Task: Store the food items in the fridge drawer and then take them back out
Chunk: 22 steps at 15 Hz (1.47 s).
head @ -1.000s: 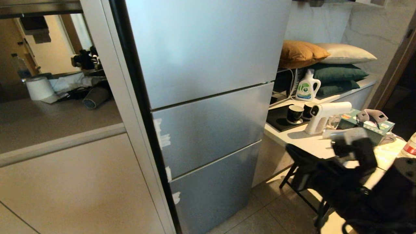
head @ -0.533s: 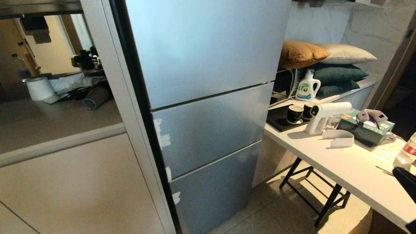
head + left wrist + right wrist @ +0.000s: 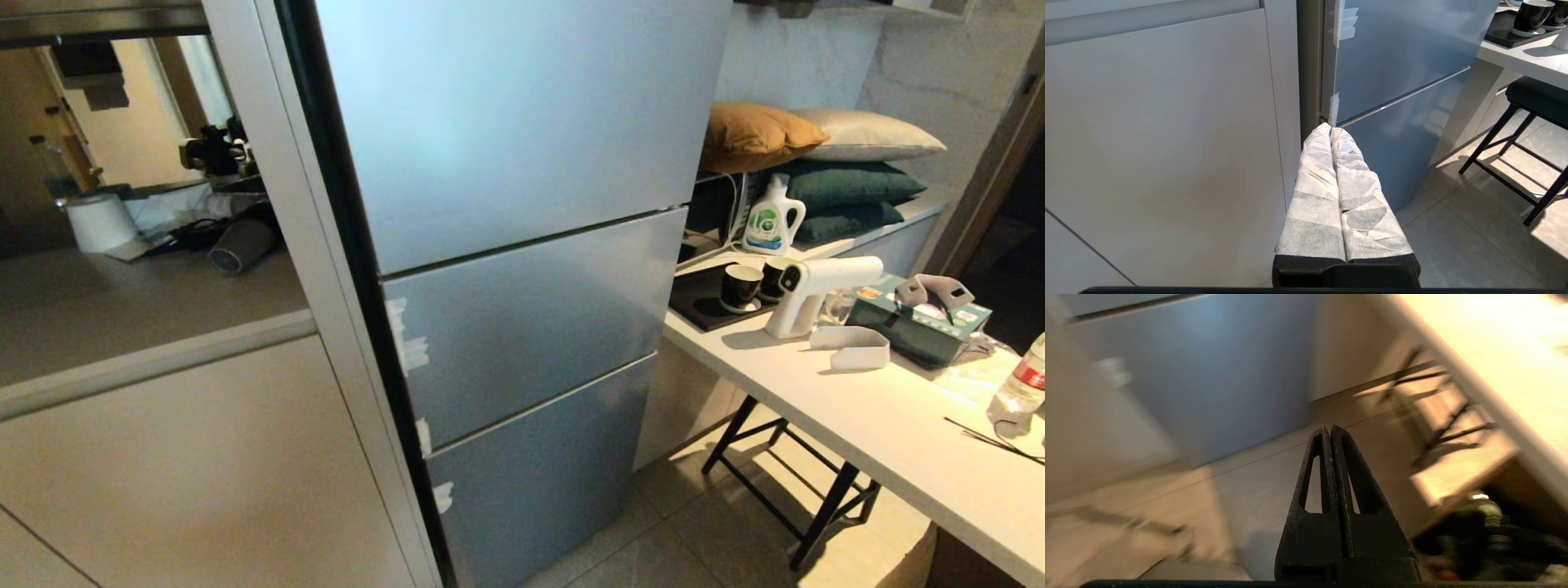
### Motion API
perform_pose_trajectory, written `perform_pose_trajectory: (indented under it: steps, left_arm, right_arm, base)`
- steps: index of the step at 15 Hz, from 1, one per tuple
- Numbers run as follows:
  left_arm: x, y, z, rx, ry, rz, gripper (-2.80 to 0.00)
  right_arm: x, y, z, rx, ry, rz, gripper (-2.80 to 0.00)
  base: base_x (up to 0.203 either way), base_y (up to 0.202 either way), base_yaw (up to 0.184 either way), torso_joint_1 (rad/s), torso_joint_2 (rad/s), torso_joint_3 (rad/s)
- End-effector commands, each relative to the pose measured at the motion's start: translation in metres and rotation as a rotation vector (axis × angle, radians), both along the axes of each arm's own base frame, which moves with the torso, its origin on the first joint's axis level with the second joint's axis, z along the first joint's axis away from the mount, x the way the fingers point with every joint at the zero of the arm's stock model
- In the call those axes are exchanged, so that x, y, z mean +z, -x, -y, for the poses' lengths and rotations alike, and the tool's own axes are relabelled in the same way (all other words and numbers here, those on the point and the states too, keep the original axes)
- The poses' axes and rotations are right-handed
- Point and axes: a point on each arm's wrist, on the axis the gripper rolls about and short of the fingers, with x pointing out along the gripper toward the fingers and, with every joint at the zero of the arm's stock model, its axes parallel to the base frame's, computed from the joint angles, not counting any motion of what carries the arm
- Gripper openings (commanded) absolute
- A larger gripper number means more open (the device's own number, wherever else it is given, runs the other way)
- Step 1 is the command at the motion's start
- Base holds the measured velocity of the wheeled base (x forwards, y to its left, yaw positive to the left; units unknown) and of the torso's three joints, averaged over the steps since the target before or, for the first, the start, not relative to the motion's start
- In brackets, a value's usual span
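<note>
Silver-grey panels with a bluish sheen are shown on the fridge point(image 3: 522, 163); white tape strips point(image 3: 406, 343) are seen along its dark left edge. Just ahead of the left gripper point(image 3: 1330, 131), whose fingers point(image 3: 1349, 179) are wrapped in creased white fabric over black bases, beige cabinet doors point(image 3: 1167, 143) are shown. The right gripper point(image 3: 1329, 428) is matt black, above pale grey-beige floor tiles point(image 3: 1257, 486). On the white table point(image 3: 882, 425) with black legs are depicted a white spray gun point(image 3: 808, 290), black-and-white cups point(image 3: 741, 287), and a dark green tissue box point(image 3: 914, 322), and on the higher counter behind the table, mustard, cream and dark green cushions point(image 3: 816, 163).
</note>
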Motion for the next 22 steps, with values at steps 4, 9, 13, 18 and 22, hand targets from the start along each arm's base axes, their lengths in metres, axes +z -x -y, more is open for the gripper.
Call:
perform_pose_trajectory:
  steps: [4,9,13,18,22]
  left_arm:
    - [-0.002,-0.001,0.0,-0.001,0.0,-0.009,-2.8]
    - [-0.002,-0.001,0.0,0.0,0.0,-0.008,-2.8]
    - [-0.003,-0.001,0.0,0.0,0.0,-0.009,-2.8]
    - [-0.002,-0.001,0.0,0.0,0.0,-0.008,-2.8]
    - [-0.002,-0.001,0.0,-0.001,0.0,-0.008,-2.8]
  right_arm:
    - [-0.004,0.018,0.0,-0.04,0.059,0.213,-2.8]
    - [-0.005,0.023,0.0,-0.024,0.028,0.278,-2.8]
    - [-0.005,0.023,0.0,-0.043,-0.046,0.28,-2.8]
    - [-0.005,0.023,0.0,-0.062,-0.061,0.28,-2.8]
    - [-0.005,0.023,0.0,-0.062,-0.061,0.28,-2.8]
  base:
    - [0.0,0.0,0.0,0.0,0.0,0.0]
    - [0.0,0.0,0.0,0.0,0.0,0.0]
    - [0.0,0.0,0.0,0.0,0.0,0.0]
    - [0.0,0.0,0.0,0.0,0.0,0.0]
    - [0.003,-0.006,0.088,0.005,0.0,0.001]
